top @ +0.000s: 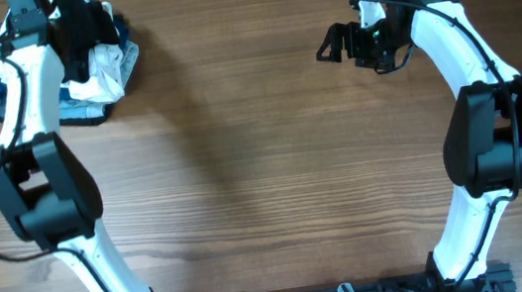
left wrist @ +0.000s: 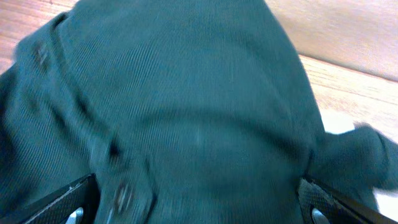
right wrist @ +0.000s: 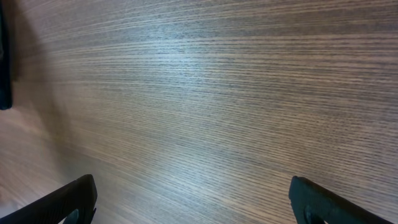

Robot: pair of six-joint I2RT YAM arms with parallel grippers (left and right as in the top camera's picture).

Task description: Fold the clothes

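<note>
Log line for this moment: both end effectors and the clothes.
left end effector: open, over dark garment | right end effector: open, over table, holding nothing | fold: not started

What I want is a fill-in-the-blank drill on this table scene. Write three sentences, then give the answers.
1. The pile of clothes lies on the ____ arm's side of the table.
2. Under the right gripper there is only the table's bare ____ grain.
3. The left gripper has its jaws ____ just above the dark shirt.

Missing words: left; wood; open.
</note>
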